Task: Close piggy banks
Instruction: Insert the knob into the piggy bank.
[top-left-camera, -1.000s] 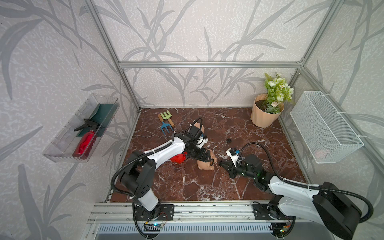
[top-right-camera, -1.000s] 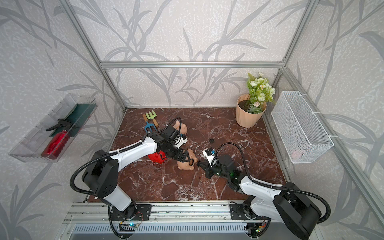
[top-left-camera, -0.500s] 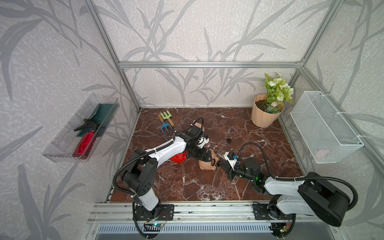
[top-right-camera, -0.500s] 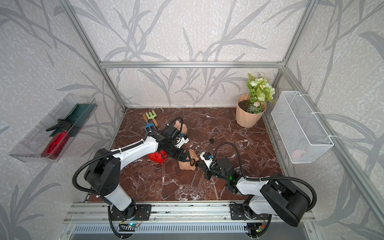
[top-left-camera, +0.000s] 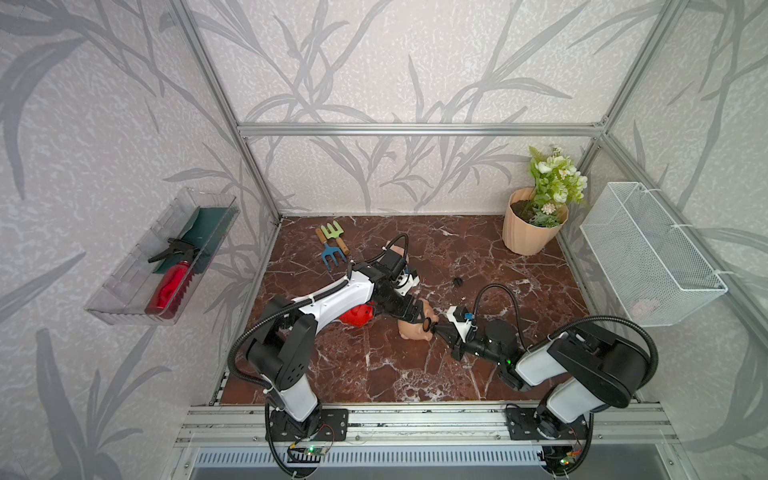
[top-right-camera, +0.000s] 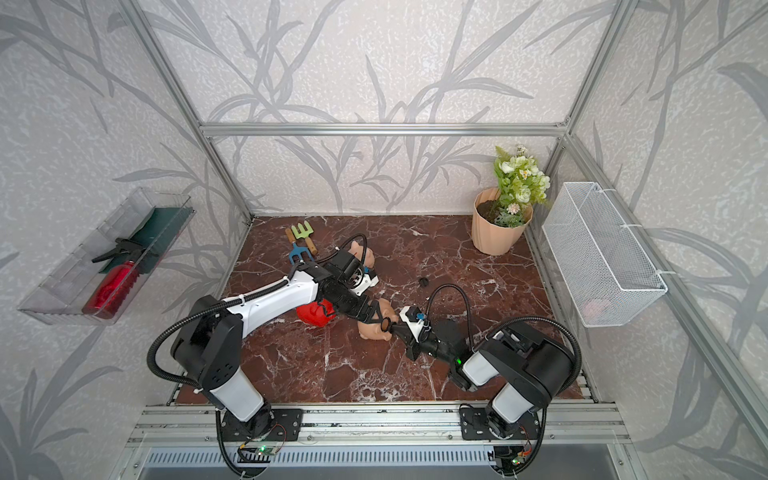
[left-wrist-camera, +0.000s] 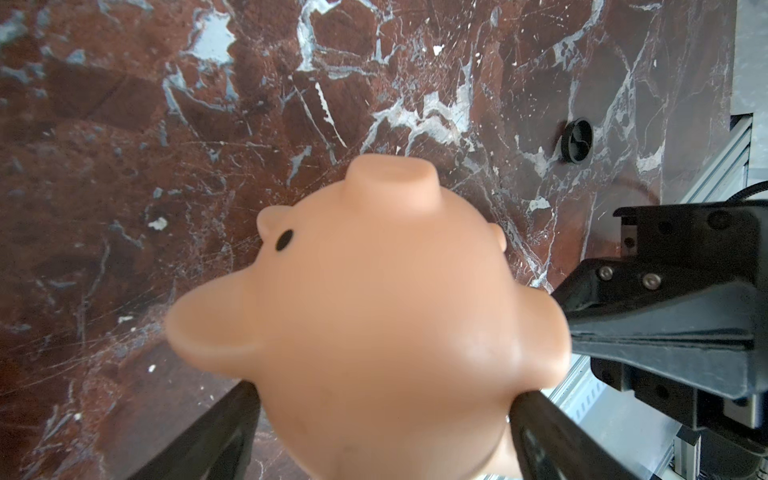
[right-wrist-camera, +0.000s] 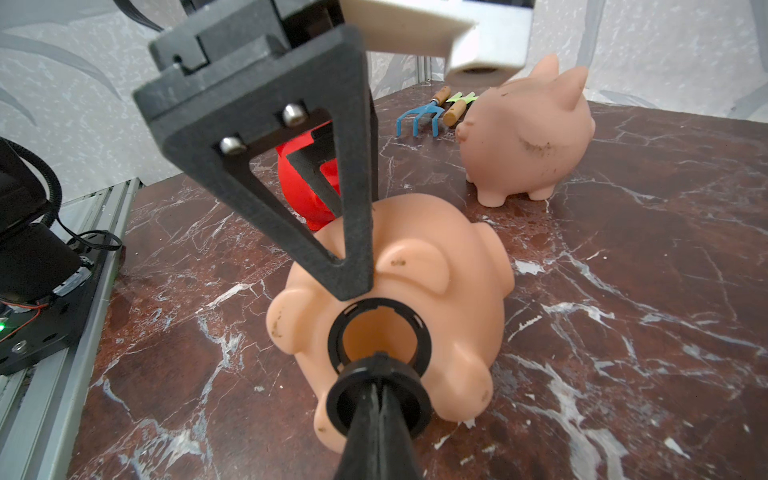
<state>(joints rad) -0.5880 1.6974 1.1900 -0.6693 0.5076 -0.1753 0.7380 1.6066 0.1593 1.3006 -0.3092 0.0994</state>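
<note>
On marble (right-wrist-camera: 623, 291): left tool (top-left-camera: 417, 314) clamps smooth peach pig (left-wrist-camera: 386, 311); right tool (right-wrist-camera: 379, 382) pinches round black plug (right-wrist-camera: 353, 400).

Right gripper (top-left-camera: 436, 330) and its black plug (right-wrist-camera: 334, 399) — now nearer the tipped piggy bank (top-left-camera: 411, 331).

Top views: stereo pair, high over the front edge of the marble table (top-left-camera: 374, 374), facing down and back; whole scene shared.
Left wrist view: close above the tan piggy bank (left-wrist-camera: 386, 332).
Right wrist view: low, close, facing the same bank's belly past a black plug (right-wrist-camera: 340, 395).
</note>
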